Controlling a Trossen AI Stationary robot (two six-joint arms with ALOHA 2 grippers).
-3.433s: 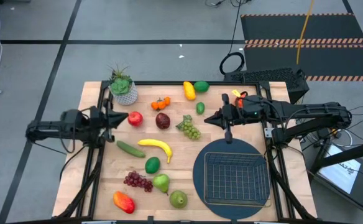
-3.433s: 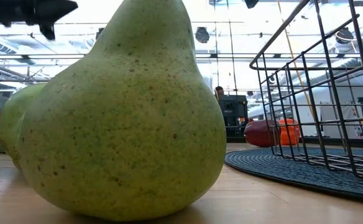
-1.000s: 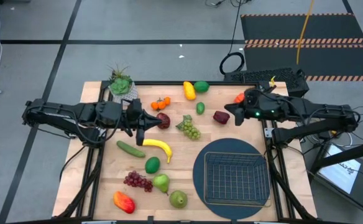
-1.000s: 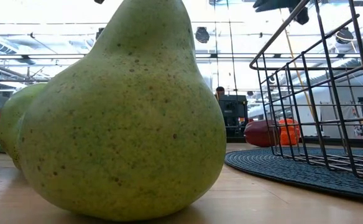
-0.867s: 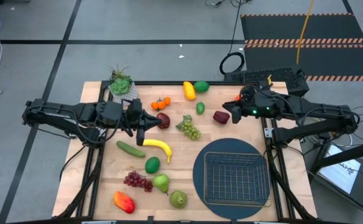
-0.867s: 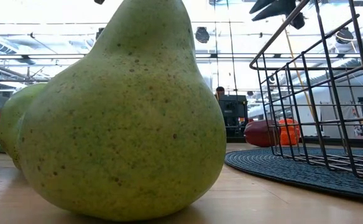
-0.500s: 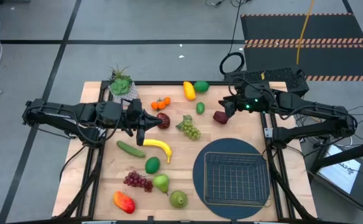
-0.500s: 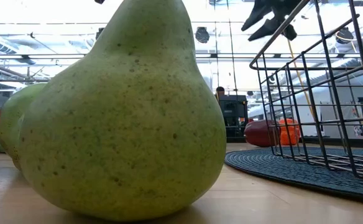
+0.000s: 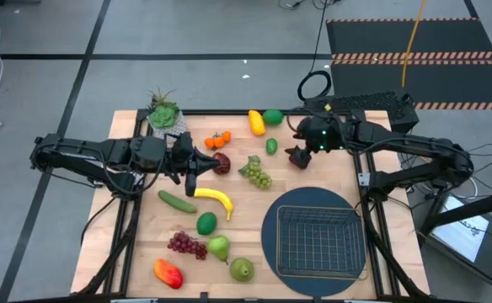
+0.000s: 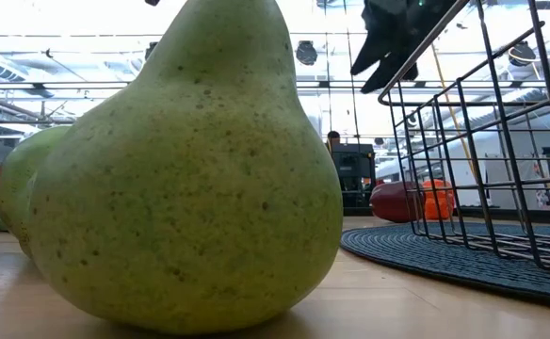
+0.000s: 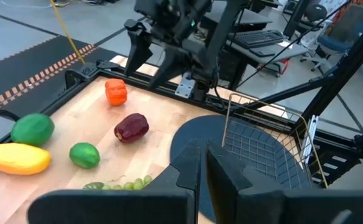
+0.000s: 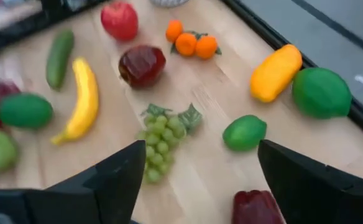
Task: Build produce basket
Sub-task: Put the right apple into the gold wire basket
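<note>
While basket (image 9: 320,241) sits empty on round blue mat (image 9: 270,234), right gripper (image 9: 297,154) is held spread wide over dark red fruit (image 12: 257,208). Left gripper (image 9: 193,171) kept pressed together beside banana (image 9: 213,198). Produce scattered across table (image 9: 136,236).

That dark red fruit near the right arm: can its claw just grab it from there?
Probably yes. The right gripper hangs open well above the dark red fruit, and nothing lies between them; the small lime sits clear to one side.

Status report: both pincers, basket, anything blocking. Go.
Right pincer open above dark red fruit. Left pincer shut, beside the banana, holding nothing. Basket empty on blue mat. Nothing blocking.
</note>
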